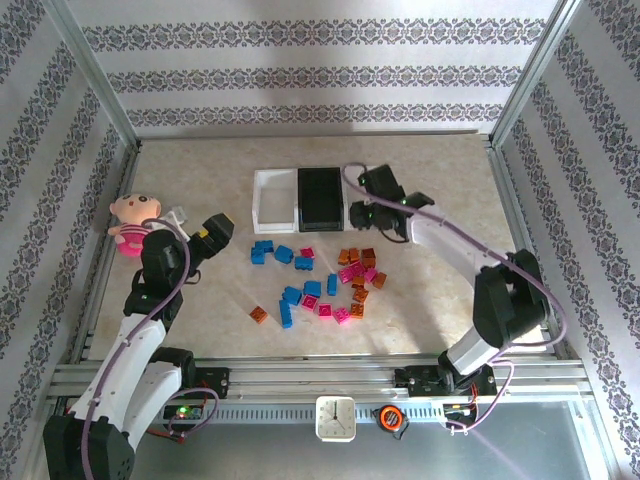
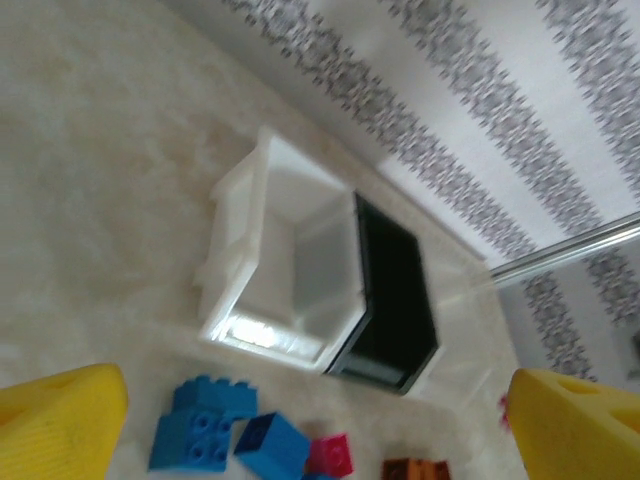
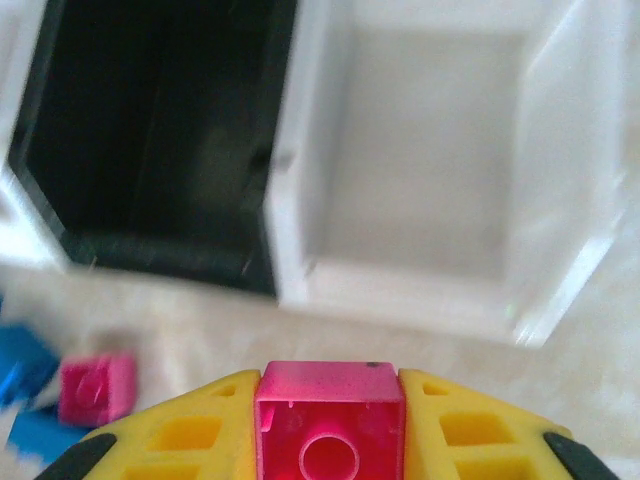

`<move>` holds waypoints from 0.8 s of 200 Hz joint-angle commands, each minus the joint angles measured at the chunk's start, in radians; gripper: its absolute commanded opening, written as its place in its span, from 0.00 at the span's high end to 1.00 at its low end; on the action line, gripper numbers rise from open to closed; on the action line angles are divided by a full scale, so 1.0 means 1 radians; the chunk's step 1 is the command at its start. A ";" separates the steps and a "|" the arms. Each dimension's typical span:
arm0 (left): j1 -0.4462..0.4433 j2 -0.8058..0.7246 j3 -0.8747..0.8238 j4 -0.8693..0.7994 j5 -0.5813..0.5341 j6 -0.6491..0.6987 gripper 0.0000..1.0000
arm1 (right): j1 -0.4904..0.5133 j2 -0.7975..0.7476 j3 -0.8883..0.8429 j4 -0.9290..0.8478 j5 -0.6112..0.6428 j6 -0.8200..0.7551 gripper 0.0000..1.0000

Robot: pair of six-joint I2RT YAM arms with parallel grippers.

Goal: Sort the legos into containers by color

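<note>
Right wrist camera looks down past the right gripper [image 3: 330, 445]. Its two yellow fingers [image 3: 190, 440] are pinching a pink lego brick [image 3: 330, 400] tight between them. Just ahead of the gripper, a bit to its right, sits a white bin [image 3: 560, 230]. I can see nothing inside it. Ahead and to the gripper's left is the black bin [image 3: 150, 130], and it touches the white one side by side. Another pink brick [image 3: 97, 388] lies on the counter [image 3: 180, 330] near the gripper's left side, next to some blue bricks [image 3: 25, 370].

I think the job now is to drop the held brick into the white bin. To do it well, the gripper should go forward until the brick hangs over the middle of the bin, not over the wall between the two bins. Then it should open. Letting go too soon would leave the brick on the counter in front of the bin.

The left gripper [image 1: 216, 228] is spread wide and holds nothing. The pile of legos [image 1: 320, 280] lies near it, out in front.
</note>
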 commanded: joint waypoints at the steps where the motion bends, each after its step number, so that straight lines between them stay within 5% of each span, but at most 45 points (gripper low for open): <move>1: -0.014 -0.007 -0.008 -0.154 -0.042 0.040 0.04 | -0.034 0.132 0.095 0.017 -0.004 -0.028 0.71; 31: -0.019 -0.010 -0.030 -0.209 -0.038 0.043 0.06 | -0.058 0.275 0.231 -0.002 0.062 -0.013 0.69; 69: -0.055 0.045 -0.014 -0.249 -0.069 0.094 0.06 | -0.073 0.317 0.291 -0.001 0.055 0.008 0.33; 160: -0.290 0.482 0.107 -0.121 -0.276 0.239 0.18 | -0.071 -0.101 -0.144 0.152 -0.049 0.048 0.29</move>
